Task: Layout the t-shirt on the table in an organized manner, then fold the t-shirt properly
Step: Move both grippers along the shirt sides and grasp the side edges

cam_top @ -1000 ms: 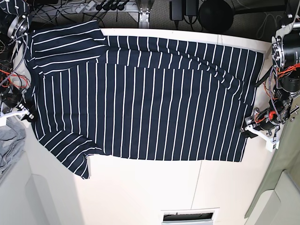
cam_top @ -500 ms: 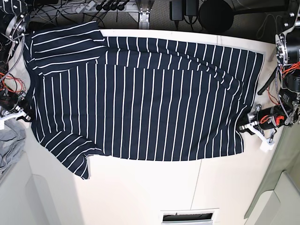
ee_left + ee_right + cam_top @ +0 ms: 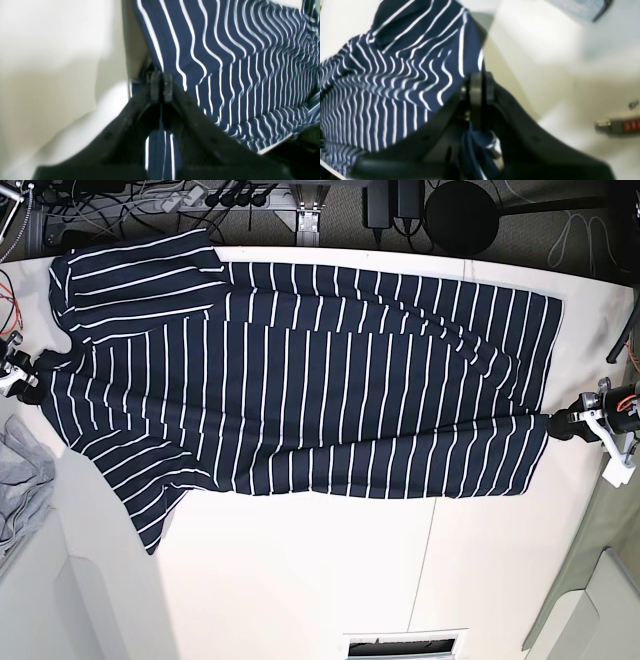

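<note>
Left gripper (image 3: 161, 86): two matte black fingers, broad at the base and tapering to narrow ribbed pads (image 3: 155, 85); small round dimples along the shells. Right gripper (image 3: 480, 90): same black tapered build, pads greyer. In the base view, each arm end shows a white bracket (image 3: 615, 460); red wiring (image 3: 632, 395) by the left one.

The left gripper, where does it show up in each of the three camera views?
Base: left gripper at right edge, shut on the hem of the dark navy white-striped t-shirt.
Left wrist: bottom centre, pads pinching the shirt's edge.
Right wrist: not in it; only the right gripper shows.
Shared landmark: the striped cloth.
</note>
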`<state>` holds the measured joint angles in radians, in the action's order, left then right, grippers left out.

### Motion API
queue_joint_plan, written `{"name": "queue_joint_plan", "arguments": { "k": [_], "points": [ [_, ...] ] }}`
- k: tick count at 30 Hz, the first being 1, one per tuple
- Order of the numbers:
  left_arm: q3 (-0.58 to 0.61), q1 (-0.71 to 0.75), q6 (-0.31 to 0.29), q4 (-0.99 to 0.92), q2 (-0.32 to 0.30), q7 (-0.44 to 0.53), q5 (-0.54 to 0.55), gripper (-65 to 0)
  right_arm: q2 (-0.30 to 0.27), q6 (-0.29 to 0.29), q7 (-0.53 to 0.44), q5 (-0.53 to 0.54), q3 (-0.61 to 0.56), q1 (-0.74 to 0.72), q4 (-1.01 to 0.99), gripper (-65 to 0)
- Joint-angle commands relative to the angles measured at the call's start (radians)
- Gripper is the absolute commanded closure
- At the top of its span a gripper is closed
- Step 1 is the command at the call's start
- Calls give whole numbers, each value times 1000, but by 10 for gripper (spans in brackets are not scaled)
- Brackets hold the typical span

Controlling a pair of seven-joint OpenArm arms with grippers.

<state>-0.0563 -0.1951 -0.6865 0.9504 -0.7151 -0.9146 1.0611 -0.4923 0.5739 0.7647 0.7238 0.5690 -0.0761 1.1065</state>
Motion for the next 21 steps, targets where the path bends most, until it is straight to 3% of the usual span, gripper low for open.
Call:
{"name": "queue_joint_plan", "arguments": {
  "k": [1, 6, 15, 16, 19, 21],
  "points": [
    [-8, 6, -12, 37, -38, 3, 32, 0, -29, 7, -16, 17, 8, 8, 29, 0],
    [-11, 102, -12, 117, -80, -11, 85, 0, -28, 6, -25, 17, 11, 67, 63, 0],
    [-10, 158, -12, 139, -71, -66, 85, 0, -26, 6, -53, 17, 35, 96, 63, 0],
    [-10, 159, -12, 139, -69, -65, 90, 0, -26, 6, -53, 17, 35, 96, 63, -51],
    [-10, 159, -12, 139, -70, -70, 110, -168, -26, 6, -61, 17, 36, 96, 63, -287],
    [-10, 159, -12, 142, -72, -88, 127, -220, -26, 6, -99, 17, 36, 96, 63, -336]
  ]
}}
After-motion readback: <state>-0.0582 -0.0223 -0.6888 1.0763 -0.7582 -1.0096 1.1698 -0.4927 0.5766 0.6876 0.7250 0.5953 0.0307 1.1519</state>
